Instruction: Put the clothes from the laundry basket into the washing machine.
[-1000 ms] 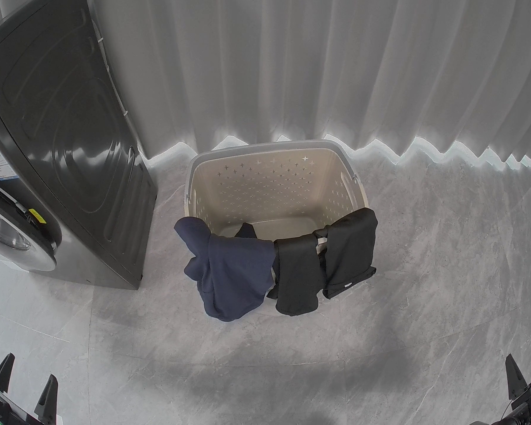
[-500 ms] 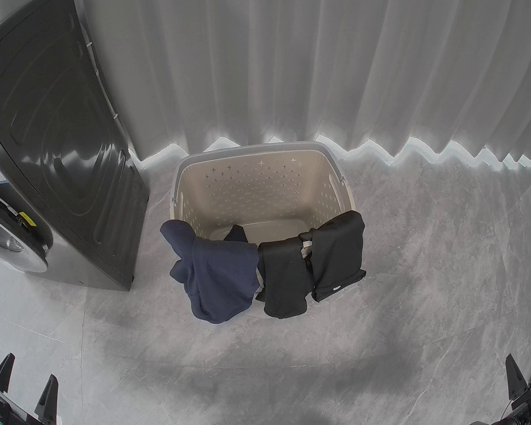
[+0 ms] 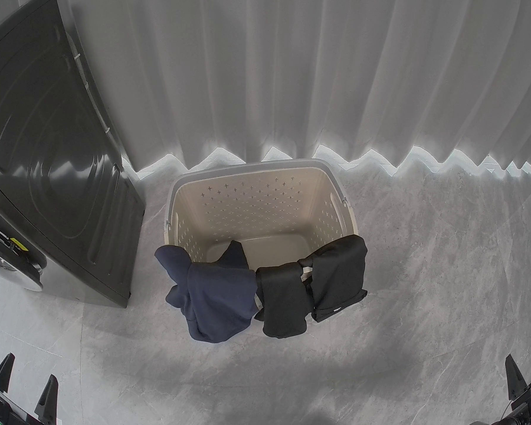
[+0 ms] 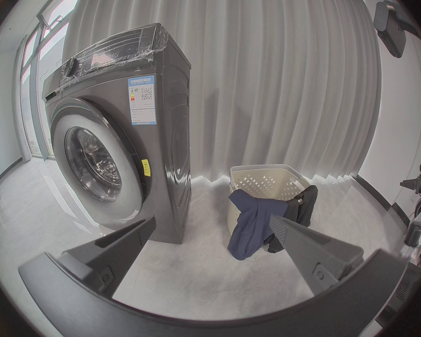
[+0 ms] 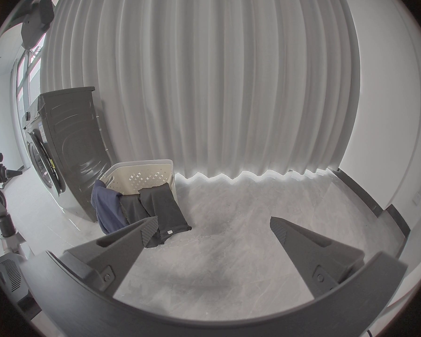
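Beige laundry basket (image 3: 259, 208) stands beside the dark washing machine (image 3: 47, 149), navy garment (image 3: 215, 299) and black garments (image 3: 312, 284) draped over its near rim

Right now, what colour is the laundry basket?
The laundry basket is beige with a grey rim; the head view shows it best.

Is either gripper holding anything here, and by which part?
Nothing is held: left gripper and right gripper both have open, empty jaws; the clothes hang over the laundry basket rim.
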You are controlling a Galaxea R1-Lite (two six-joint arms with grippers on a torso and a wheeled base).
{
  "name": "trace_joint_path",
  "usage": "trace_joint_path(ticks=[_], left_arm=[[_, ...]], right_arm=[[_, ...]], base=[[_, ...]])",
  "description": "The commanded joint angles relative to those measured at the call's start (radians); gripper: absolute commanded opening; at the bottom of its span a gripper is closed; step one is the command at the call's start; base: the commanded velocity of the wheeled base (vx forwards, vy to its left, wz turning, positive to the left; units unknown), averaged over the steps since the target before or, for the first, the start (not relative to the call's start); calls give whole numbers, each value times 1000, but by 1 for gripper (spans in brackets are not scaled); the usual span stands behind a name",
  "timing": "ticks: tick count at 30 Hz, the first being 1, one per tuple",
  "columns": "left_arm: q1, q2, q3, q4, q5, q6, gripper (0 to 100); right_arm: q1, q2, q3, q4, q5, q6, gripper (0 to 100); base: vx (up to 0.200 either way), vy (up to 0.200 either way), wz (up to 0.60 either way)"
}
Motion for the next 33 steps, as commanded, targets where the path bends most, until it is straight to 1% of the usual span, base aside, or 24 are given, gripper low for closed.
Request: trace_joint_path(ticks=[1,7,13,19,22,28,33], left_arm=[[0,-15,18,0,0,-1,100],[0,-15,18,0,0,-1,100],[0,-15,18,2,0,-1,100],[0,-15,18,2,0,-1,100],[0,-15,18,0,0,-3,100],[0,-15,18,0,0,-3,100],[0,-15,18,0,2,-3,100]], right_arm=[[1,-12,18,-1,0,0,100],[-1,-12,18,0,0,0,100],[-1,-12,18,0,0,0,100],[-1,-12,18,0,0,0,100],[-1,-12,18,0,0,0,100],[-1,-12,18,0,0,0,100],[-1,-12,18,0,0,0,100]], base=[[200,0,0],[0,0,0],[200,0,0],[0,0,0],[200,0,0],[0,0,0],[200,0,0]])
